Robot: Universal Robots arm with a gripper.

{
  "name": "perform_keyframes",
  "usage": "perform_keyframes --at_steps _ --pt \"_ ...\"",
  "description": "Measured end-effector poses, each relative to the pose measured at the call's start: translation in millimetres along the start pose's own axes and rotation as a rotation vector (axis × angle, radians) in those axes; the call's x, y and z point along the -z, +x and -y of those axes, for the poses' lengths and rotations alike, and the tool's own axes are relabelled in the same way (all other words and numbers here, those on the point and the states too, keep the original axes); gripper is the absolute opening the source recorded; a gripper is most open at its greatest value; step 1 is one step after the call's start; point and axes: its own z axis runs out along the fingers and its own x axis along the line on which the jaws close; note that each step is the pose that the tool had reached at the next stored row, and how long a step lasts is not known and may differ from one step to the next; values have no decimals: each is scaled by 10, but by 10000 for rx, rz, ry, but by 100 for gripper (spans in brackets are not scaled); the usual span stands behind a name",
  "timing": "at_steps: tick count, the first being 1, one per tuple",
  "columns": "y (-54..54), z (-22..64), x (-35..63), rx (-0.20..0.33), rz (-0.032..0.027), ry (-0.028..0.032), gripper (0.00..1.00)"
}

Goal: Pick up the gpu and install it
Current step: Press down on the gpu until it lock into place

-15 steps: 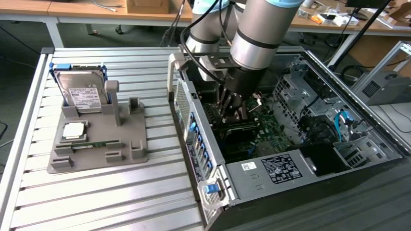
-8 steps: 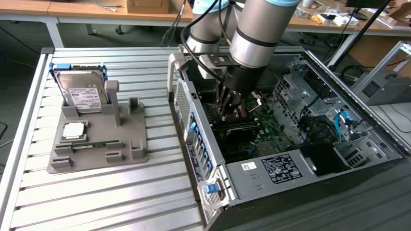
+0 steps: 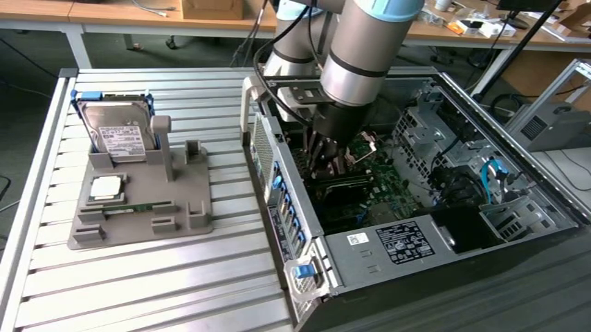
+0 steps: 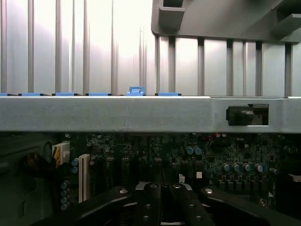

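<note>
From the exterior view, the arm reaches down into the open computer case [image 3: 420, 207] that lies on its side on the slatted desk [image 3: 138, 277], and the pincer [image 3: 334, 158] sits low over the motherboard [image 3: 388, 183], its fingers drawn close together. A dark flat card just under it, lying along the board, looks like the gpu [image 3: 342, 185], though I can't make out whether the fingers are touching it. Off to the exterior view's left, well apart from the case, a grey holder [image 3: 148, 200] carries a silver hard drive [image 3: 115, 131] standing upright, a processor chip [image 3: 106, 188] and a narrow green memory stick [image 3: 129, 207]. In the wrist view, the pincer [image 4: 162, 202] hangs with its black fingers [image 4: 149, 205] nearly together above the motherboard [image 4: 211, 155], looking past the case's metal wall [image 4: 117, 113] with its blue clips toward the desk [image 4: 70, 47] and the grey holder [image 4: 221, 19] beyond.
</note>
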Motion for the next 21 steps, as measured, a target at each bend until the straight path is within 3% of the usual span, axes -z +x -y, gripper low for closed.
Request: perform_keyframes --at_steps 17,21 --pt "78 -37 -47 34 -1 2 11" --pt "74 -40 1 41 -7 2 11"
